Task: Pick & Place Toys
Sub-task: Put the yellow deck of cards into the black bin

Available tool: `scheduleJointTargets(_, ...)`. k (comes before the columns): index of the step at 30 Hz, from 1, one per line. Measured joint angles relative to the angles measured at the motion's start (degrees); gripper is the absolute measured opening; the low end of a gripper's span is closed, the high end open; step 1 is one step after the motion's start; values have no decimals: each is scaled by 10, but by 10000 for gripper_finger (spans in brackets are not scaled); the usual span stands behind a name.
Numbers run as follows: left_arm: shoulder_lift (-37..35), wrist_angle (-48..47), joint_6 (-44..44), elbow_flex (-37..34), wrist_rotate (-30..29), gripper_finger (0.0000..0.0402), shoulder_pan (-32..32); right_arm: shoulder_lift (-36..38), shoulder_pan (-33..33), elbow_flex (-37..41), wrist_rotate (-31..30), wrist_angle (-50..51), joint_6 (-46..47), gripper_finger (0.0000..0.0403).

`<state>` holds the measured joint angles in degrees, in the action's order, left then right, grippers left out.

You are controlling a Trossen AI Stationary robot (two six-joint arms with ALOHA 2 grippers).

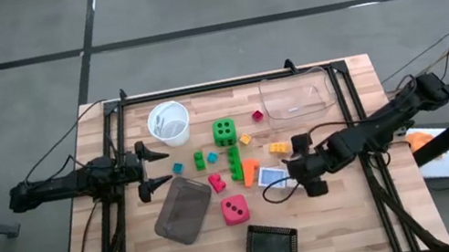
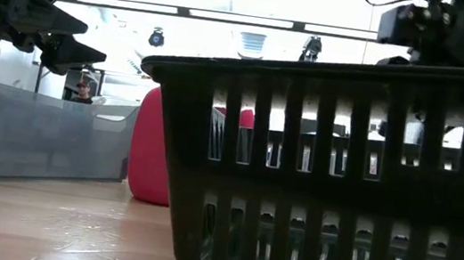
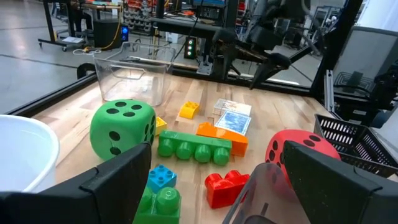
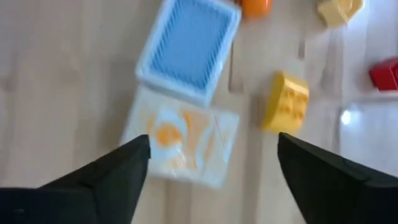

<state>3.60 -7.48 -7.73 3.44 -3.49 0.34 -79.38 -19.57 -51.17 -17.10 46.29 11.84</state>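
the right gripper point(image 1: 287, 182) is hovering over the wooden table point(image 1: 354, 228), w/ its jaws standing wide apart & nothing btwn them; in the right wrist view a blue-backed card box w/ a white rim point(image 4: 189, 48) and a clear flat packet w/ orange print point(image 4: 180, 144) are lying on the wood just below the fingers, touching each other, and a yellow plastic brick point(image 4: 285, 102) is sitting just beside them. the left gripper point(image 1: 146, 170) is waiting at the table's left side near a white cup point(image 1: 168, 122), jaws also spread wide, holding nothing.

the toys are lying loose mid-table: a big green dice cube w/ black dots point(image 1: 224, 131), a long green studded brick point(image 1: 235, 163), a small green brick point(image 1: 199, 159), two small blue bricks point(image 1: 177, 167), a red brick point(image 1: 216, 182), an orange wedge brick point(image 1: 250, 171), and a small red-pink brick point(image 1: 257, 116) next to the clear plastic box point(image 1: 297, 95). a pink-red dice cube w/ black dots point(image 1: 234, 208) is resting just beside a grey translucent tray point(image 1: 183, 209). a black slotted basket point(image 1: 272, 246) is sitting nearer the front edge, well apart from both grippers
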Motion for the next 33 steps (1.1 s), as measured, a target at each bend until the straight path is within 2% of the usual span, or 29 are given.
scheduleJointTargets(4,0,0,0,0,0,362,0,-16,4,-12,6,63,-11,373)
scheduleJointTargets(8,0,0,0,0,0,362,0,-26,7,-13,31,68,10,375)
scheduleJointTargets(21,0,0,0,0,0,362,0,-79,41,-11,92,25,91,375)
scheduleJointTargets(29,0,0,1,0,0,362,0,-124,59,-11,99,5,94,375)
scheduleJointTargets(33,0,0,1,0,0,362,0,-142,69,-11,126,-15,92,375)
